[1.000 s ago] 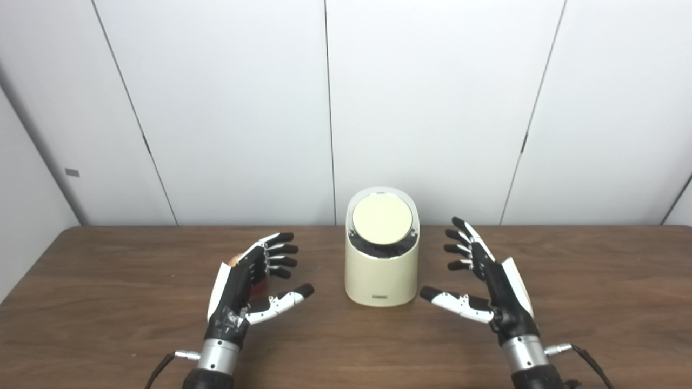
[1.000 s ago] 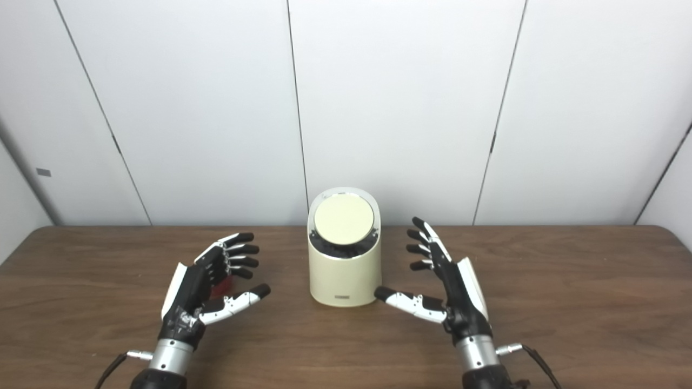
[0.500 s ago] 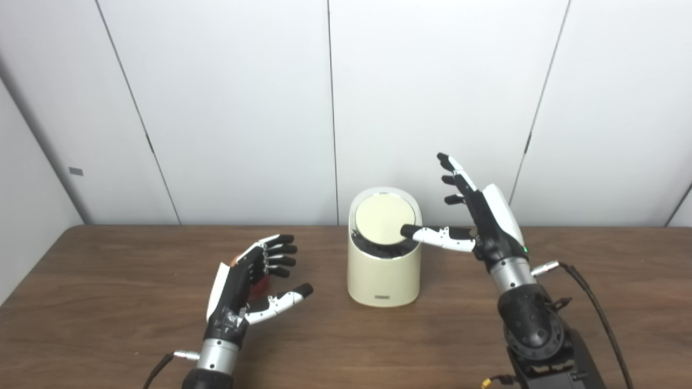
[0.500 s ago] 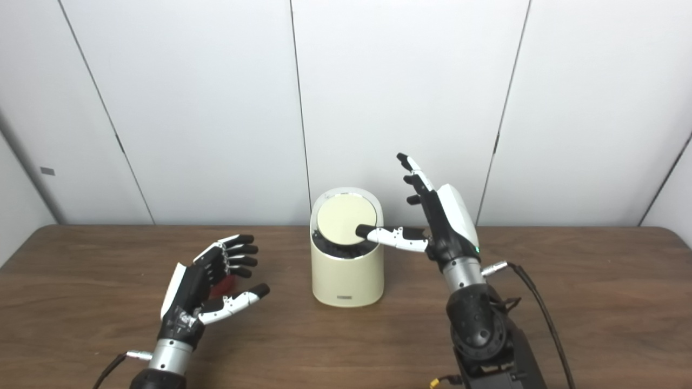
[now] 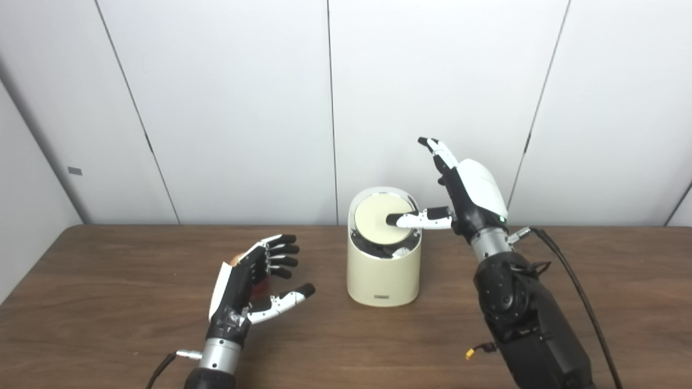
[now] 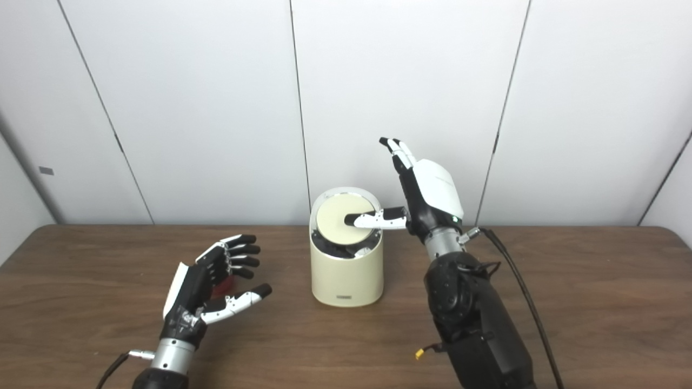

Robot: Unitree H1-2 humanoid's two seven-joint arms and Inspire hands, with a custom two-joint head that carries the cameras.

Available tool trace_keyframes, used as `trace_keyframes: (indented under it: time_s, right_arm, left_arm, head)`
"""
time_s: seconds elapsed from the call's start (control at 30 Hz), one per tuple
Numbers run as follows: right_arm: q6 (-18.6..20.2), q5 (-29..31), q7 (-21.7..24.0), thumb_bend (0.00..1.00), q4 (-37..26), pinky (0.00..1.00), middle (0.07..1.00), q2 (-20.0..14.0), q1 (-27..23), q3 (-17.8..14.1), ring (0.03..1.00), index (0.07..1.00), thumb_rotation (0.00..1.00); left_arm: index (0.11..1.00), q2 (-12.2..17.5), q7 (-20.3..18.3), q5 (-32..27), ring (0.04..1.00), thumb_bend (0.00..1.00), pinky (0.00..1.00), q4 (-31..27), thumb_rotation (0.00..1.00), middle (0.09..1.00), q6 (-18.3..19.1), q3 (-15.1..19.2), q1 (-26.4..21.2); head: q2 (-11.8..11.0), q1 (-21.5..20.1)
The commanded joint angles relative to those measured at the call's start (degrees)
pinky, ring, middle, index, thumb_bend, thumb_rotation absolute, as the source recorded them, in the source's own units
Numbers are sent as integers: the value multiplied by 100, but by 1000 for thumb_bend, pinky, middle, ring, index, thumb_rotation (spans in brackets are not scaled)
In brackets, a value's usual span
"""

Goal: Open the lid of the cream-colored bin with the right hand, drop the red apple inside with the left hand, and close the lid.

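Your right hand point(image 5: 467, 197) hovers beside the smooth cylindrical cream-colored bin point(image 5: 383, 270), fingers spread, holding nothing, its thumb lying across the round tilted lid point(image 5: 378, 220). Your left hand point(image 5: 246, 286) hovers open above the dark woodgrain table point(image 5: 108, 302), fingers apart, with the red apple point(image 6: 223, 287) mostly hidden behind its palm.

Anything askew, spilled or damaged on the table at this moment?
Nothing stands out. The cream-colored bin stands upright, with the right hand reaching its thumb over the round lid. The red apple sits mostly hidden behind the open left hand.
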Motion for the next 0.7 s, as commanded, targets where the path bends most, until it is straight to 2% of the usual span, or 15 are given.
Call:
trace_keyframes:
  time_s: [0.0, 0.13, 0.4, 0.53, 0.67]
  right_arm:
    - [-142, -121, -260, 928, -31, 775, 962, 38, -350, 42, 918, 913, 375]
    - [-148, -196, -381, 946, 179, 800, 963, 56, -402, 151, 930, 912, 392]
    - [-97, -367, -469, 970, 354, 774, 963, 49, -432, 323, 912, 923, 366]
    - [-91, -622, -507, 978, 383, 784, 957, -26, -429, 491, 899, 921, 340]
    - [-74, -946, -469, 984, 336, 790, 958, -151, -423, 715, 895, 927, 355]
  left_arm:
    - [758, 4, 44, 2, 652, 732, 571, -90, 80, 714, -248, 2, -210]
    - [758, -11, 47, -14, 653, 736, 576, -137, 77, 714, -195, 8, -198]
    - [761, -23, 72, 47, 652, 735, 574, -188, 89, 714, -170, 1, -193]
    - [759, -24, 63, 48, 659, 732, 585, -226, 95, 715, -134, -7, -186]
    - [760, -29, 72, 56, 658, 733, 589, -236, 92, 714, -143, -5, -186]
  head:
    - [10, 8]
    - [28, 11]
    - [71, 25]
    - [95, 33]
    - [113, 35]
